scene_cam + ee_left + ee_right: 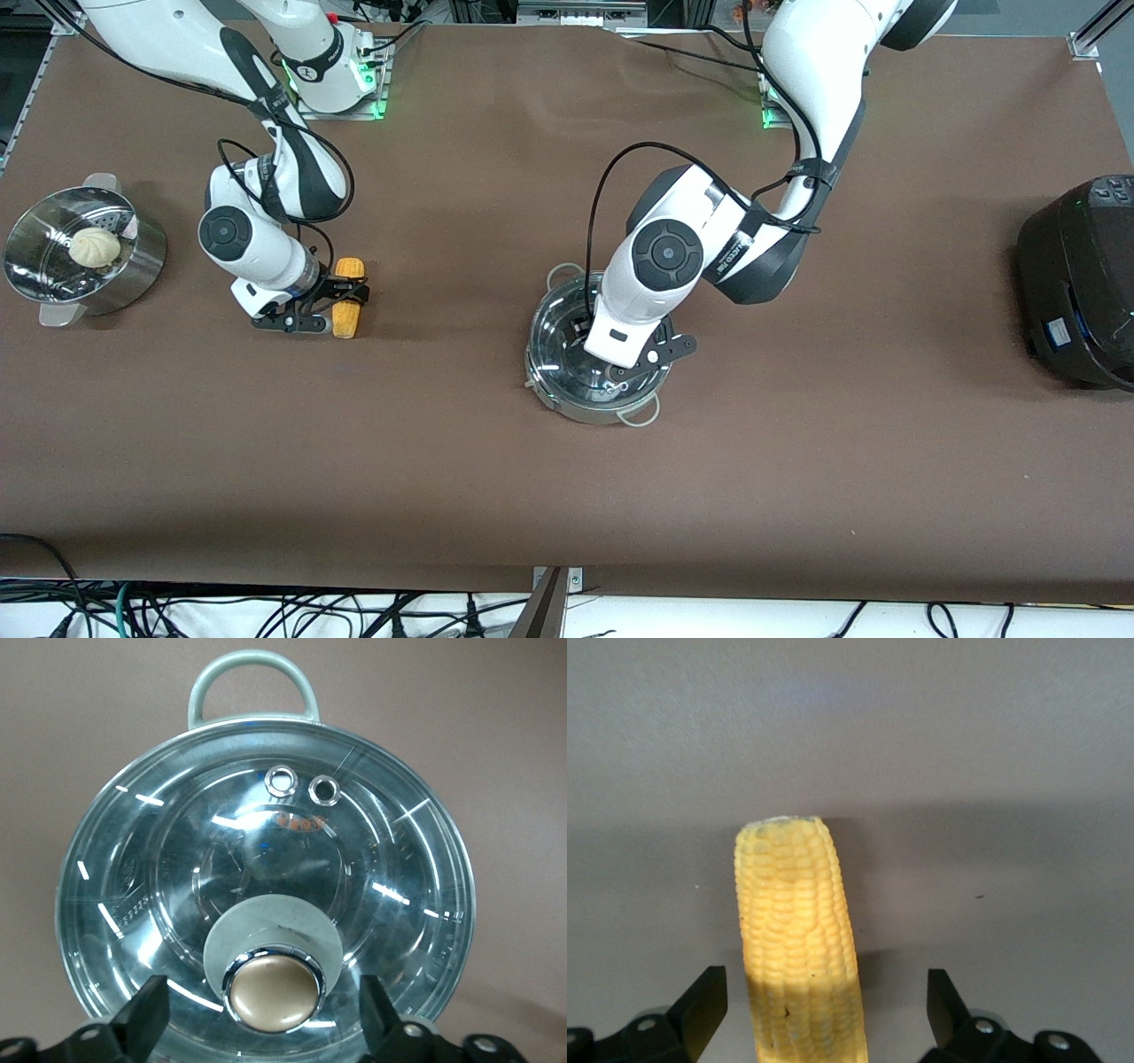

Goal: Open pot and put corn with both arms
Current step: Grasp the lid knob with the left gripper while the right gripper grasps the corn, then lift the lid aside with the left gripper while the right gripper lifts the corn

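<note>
The pot (601,354) is sitting mid-table with its glass lid (266,895) on, nothing yet lifted. The left gripper (631,354) is hanging directly over the lid; in the left wrist view the tan knob (273,992) is lying between the two black fingers (146,1014), which are standing wide apart and not touching it — holding nothing. The knob is slightly off the midline, closer to one finger than the other.

The corn (348,297) is lying flat on the table, toward the right arm's end, well apart from the pot. The right gripper (323,306) is positioned over it, spread open and gripping nothing. The cob's long axis is running along the gripper's line of sight, crosswise to the closing direction — a favourable lie for a grasp across its width, though it too is sitting nearer one finger (704,1001).

Judgement: each arm is placed at its own object; the lid must come away before the corn can enter
</note>
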Action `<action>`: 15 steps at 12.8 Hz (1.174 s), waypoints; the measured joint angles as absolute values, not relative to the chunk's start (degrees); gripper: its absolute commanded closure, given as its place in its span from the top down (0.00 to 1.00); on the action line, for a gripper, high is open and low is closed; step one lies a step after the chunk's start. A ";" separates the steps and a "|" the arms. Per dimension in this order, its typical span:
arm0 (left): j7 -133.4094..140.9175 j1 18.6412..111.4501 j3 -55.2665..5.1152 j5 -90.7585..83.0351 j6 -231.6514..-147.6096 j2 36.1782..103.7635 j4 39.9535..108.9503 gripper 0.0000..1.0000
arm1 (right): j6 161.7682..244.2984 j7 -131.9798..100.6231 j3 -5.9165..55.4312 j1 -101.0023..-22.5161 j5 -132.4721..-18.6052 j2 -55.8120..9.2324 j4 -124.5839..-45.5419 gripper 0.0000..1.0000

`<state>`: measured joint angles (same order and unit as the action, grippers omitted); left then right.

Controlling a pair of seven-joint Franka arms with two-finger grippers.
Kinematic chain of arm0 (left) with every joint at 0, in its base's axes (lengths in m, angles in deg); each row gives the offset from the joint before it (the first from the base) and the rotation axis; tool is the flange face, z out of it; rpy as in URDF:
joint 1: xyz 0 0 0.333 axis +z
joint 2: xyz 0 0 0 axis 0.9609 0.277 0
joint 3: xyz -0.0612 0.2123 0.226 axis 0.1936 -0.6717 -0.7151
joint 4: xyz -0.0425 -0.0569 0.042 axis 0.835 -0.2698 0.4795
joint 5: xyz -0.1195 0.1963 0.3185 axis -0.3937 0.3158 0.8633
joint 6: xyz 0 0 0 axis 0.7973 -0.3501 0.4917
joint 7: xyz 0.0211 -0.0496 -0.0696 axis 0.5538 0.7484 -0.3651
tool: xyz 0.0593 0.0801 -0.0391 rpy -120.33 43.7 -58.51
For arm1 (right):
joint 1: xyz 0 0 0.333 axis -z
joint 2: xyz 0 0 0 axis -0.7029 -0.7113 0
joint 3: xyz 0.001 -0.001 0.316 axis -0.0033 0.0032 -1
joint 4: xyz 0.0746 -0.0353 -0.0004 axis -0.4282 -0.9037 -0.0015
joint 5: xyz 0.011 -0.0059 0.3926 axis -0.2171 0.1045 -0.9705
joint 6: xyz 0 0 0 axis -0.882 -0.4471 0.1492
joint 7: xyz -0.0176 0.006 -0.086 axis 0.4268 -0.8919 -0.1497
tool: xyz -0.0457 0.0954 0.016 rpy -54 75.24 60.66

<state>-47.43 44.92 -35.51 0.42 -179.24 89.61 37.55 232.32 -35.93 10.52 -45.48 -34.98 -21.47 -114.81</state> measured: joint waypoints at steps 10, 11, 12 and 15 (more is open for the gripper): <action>-47.43 44.63 -35.95 0.42 -180.73 90.52 37.38 0.10 | 228.86 -34.05 9.21 -45.51 -34.64 -20.73 -113.28 0.04; -47.43 44.63 -35.96 0.42 -180.73 90.54 37.37 0.00 | 227.67 -33.40 9.21 -45.51 -34.64 -19.78 -111.94 0.04; -47.44 44.63 -35.97 0.42 -180.73 90.54 37.37 0.00 | 224.43 -33.15 9.21 -45.51 -34.63 -18.64 -109.92 0.04; -47.43 44.63 -35.99 0.42 -180.58 90.54 37.24 0.00 | 210.97 -32.97 9.21 -45.51 -34.63 -16.35 -101.19 0.04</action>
